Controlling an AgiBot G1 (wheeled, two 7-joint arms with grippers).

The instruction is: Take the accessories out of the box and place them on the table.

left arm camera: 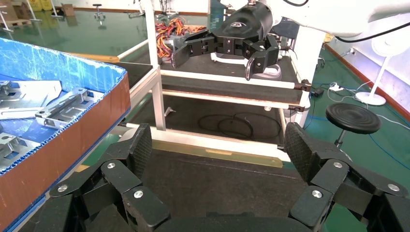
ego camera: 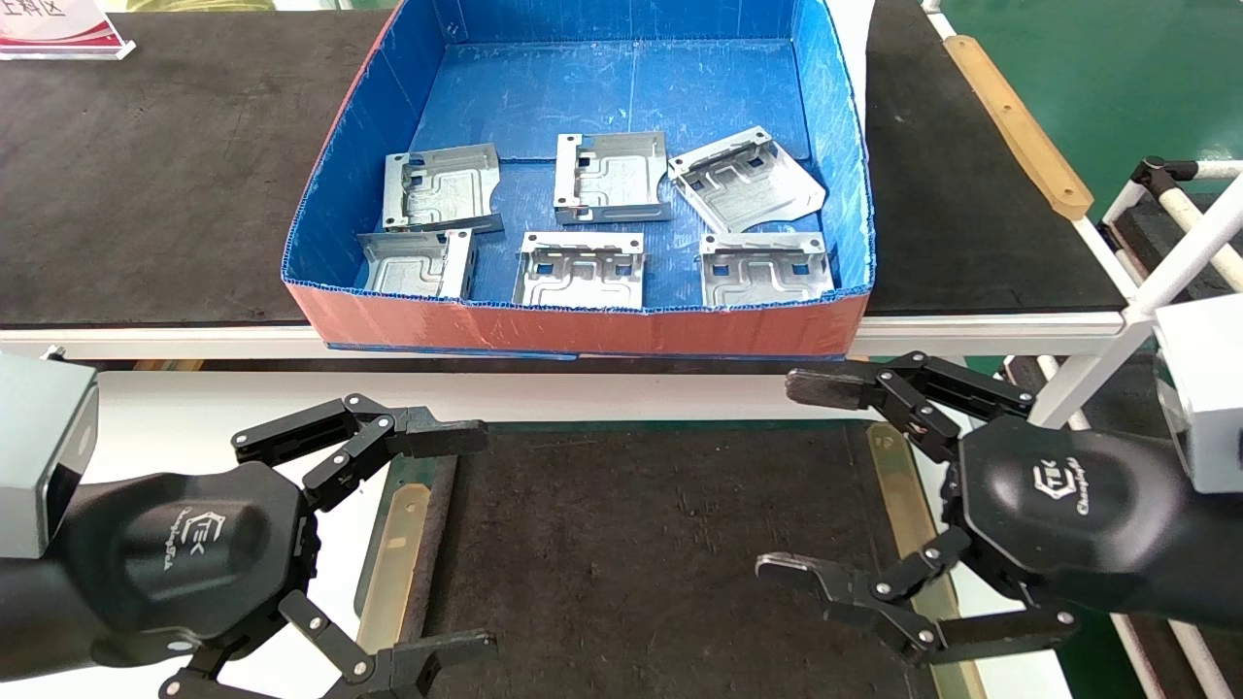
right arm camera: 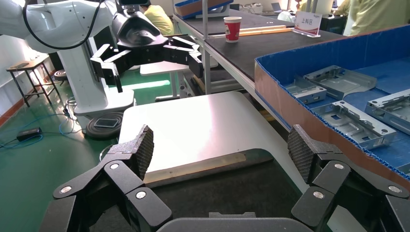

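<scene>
Several silver sheet-metal accessories lie in two rows on the floor of the box, which is blue inside and orange-red outside; among them are one at the back left, one at the front middle and one at the front right. The box stands on the bench beyond the table. My left gripper is open and empty over the mat's left edge. My right gripper is open and empty over the mat's right side. Both are short of the box. Each wrist view shows its own open jaws and the mat between them, in the left and the right.
A black-topped bench carries the box and a sign at the far left. A white pipe frame stands to the right. Brass strips edge the mat. A red paper cup stands on the bench.
</scene>
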